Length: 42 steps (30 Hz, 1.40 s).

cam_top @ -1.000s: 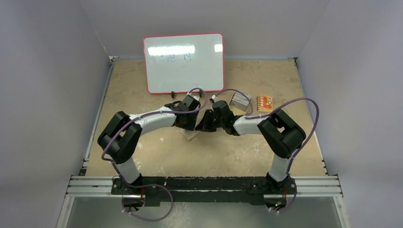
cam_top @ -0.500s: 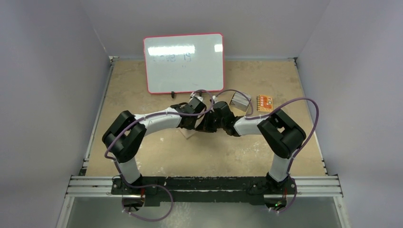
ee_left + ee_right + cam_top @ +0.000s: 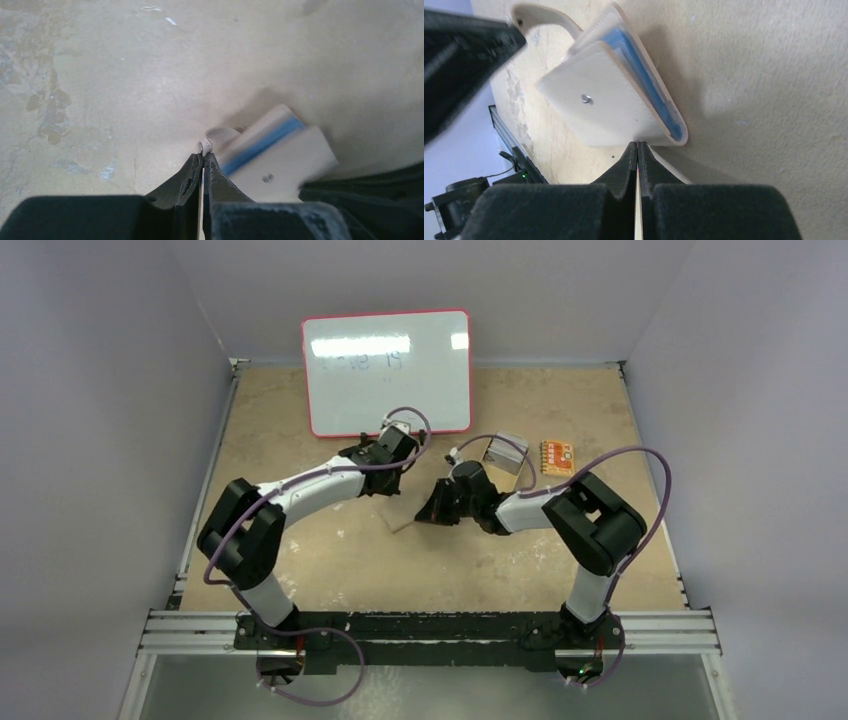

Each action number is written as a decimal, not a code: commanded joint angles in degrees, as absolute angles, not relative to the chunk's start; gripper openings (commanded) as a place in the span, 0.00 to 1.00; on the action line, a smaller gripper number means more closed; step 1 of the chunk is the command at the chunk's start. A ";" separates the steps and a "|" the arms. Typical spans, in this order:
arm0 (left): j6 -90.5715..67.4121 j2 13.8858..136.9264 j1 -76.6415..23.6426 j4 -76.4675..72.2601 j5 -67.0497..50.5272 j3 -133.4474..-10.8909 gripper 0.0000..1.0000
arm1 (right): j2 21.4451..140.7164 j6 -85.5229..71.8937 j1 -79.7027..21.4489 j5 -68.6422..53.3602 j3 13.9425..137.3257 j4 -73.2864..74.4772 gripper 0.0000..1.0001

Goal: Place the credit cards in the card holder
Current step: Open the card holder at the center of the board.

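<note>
The tan card holder [image 3: 285, 160] hangs between my two grippers just above the table, with a light blue credit card [image 3: 262, 142] tucked inside it. My left gripper [image 3: 202, 150] is shut on its snap-button tab [image 3: 216, 136]. My right gripper [image 3: 638, 146] is shut on the holder's lower edge; the holder [image 3: 599, 95] and the blue card [image 3: 649, 92] fill that view. From above, the holder [image 3: 404, 523] shows as a pale patch between the left gripper [image 3: 392, 488] and the right gripper [image 3: 432, 510]. No other credit cards can be made out.
A red-framed whiteboard [image 3: 388, 370] stands at the back. A small grey box-like thing [image 3: 506, 452] and an orange packet [image 3: 557, 456] lie behind the right arm. Purple cables loop over both arms.
My left arm has pulled back to the left and away from the right gripper, drawing the tab with it. The right gripper has dropped slightly toward the near side.
</note>
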<state>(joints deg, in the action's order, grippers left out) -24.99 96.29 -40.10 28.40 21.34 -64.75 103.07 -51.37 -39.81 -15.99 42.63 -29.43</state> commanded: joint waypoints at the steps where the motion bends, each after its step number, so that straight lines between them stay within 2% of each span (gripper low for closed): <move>1: -28.22 94.83 -33.22 28.02 17.44 -66.48 0.04 | 100.48 -49.01 -39.84 -13.12 41.20 -26.22 0.00; 8: -29.56 93.59 -28.10 28.60 12.51 -65.22 0.20 | 95.15 -45.61 -39.81 -11.28 42.46 -20.46 0.01; 11: -30.14 93.41 -28.05 29.76 10.95 -64.72 0.30 | 92.17 -43.49 -39.86 -10.29 43.45 -18.72 0.10; 18: -33.03 86.21 -28.04 27.12 6.68 -61.85 0.36 | 87.23 -40.74 -39.82 -9.18 45.67 -17.39 0.29; 21: -30.93 86.24 -28.04 28.93 11.13 -62.23 0.42 | 86.14 -40.31 -39.82 -8.80 46.27 -16.80 0.33; 29: -28.01 92.45 -28.04 28.07 9.93 -63.04 0.44 | 84.29 -39.76 -39.81 -7.23 46.75 -17.58 0.40; 42: -26.91 100.00 -29.25 24.19 11.99 -63.39 0.49 | 78.58 -37.57 -39.85 -3.93 42.07 -17.92 0.41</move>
